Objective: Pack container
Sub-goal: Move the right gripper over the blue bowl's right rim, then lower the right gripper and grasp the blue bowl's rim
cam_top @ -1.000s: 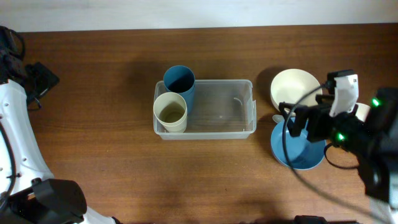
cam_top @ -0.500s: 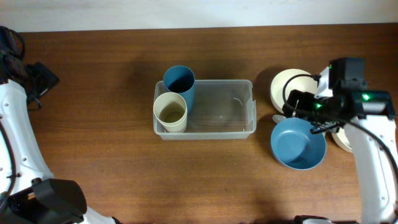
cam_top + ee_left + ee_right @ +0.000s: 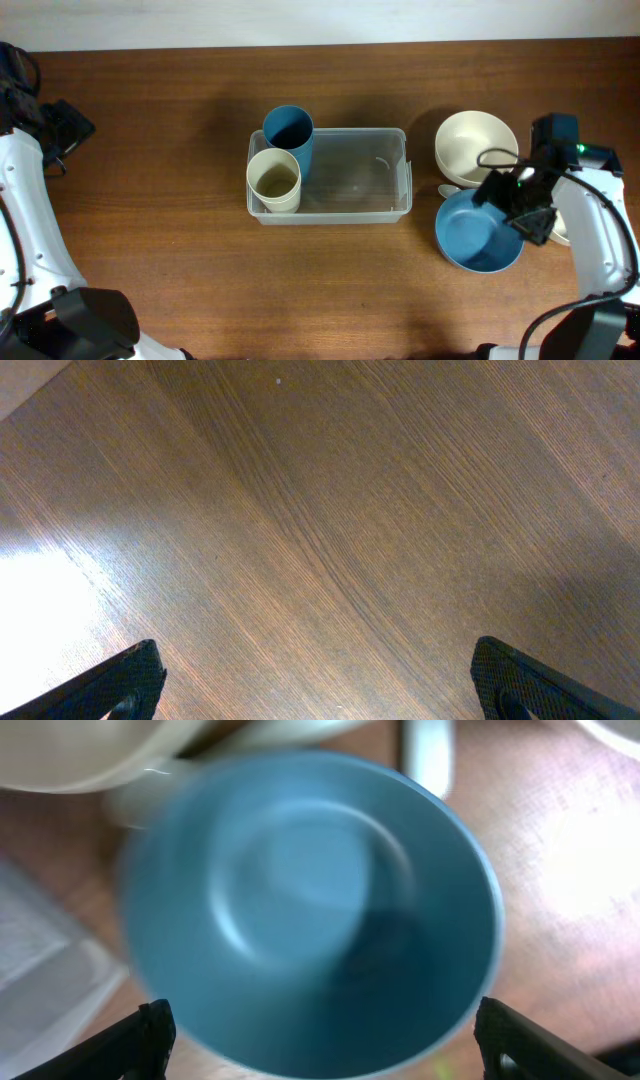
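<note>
Here, left gripper (image 3: pixel 315 670) and right gripper (image 3: pixel 325 1020) are held agape, the latter above the round blue bowl (image 3: pixel 300 900), four o'clock from the clear rectangular plastic container (image 3: pixel 352 176).

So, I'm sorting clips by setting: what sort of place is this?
Probably a robotics lab bench: the right end effector hovers over a blue bowl on a wooden table, near a clear plastic container holding a blue cup and a cream cup.

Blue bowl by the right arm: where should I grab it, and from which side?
Take the blue bowl by its rim, the right pincer coming straight down astride the wall. It sits upright, open side up, so the thin rim is likely the pinchable edge. Pick the stretch farthest from the cream bowl, which crowds the opposite side.
</note>
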Motion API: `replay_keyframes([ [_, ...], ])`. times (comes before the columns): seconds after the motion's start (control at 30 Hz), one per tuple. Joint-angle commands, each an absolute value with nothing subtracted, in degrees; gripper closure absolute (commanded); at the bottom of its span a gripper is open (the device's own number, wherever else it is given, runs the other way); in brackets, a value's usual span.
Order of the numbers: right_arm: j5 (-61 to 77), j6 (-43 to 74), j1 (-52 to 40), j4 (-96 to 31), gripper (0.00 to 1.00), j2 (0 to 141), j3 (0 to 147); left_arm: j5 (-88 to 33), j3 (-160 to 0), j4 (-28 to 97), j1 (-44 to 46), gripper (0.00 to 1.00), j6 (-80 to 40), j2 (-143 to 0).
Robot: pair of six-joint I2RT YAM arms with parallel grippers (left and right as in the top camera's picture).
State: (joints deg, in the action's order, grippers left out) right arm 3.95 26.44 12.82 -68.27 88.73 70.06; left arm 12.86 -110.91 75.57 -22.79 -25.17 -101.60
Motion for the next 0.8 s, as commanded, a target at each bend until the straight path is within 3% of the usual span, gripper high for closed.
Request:
replay_keyframes([
  [0.0, 2.13, 29.04, 16.45, -67.24, 0.09, 89.08, 65.23, 12.86, -111.79, 75.48, -22.94, 0.0, -25.91, -101.95],
  [0.5, 2.37, 29.58, 20.75, -60.8, 0.09, 89.08, 55.53, 12.86, -111.79, 75.48, -22.94, 0.0, -25.91, -101.95],
  [0.63, 2.98, 30.55, 20.75, -53.74, 0.12, 89.1, 50.0, 12.86, -111.79, 75.46, -22.94, 0.0, -25.91, -101.95],
  [0.77, 2.87, 30.5, 20.69, -49.1, 0.21, 89.1, 46.85, 12.86, -111.79, 75.46, -22.94, 0.0, -25.91, -101.95],
])
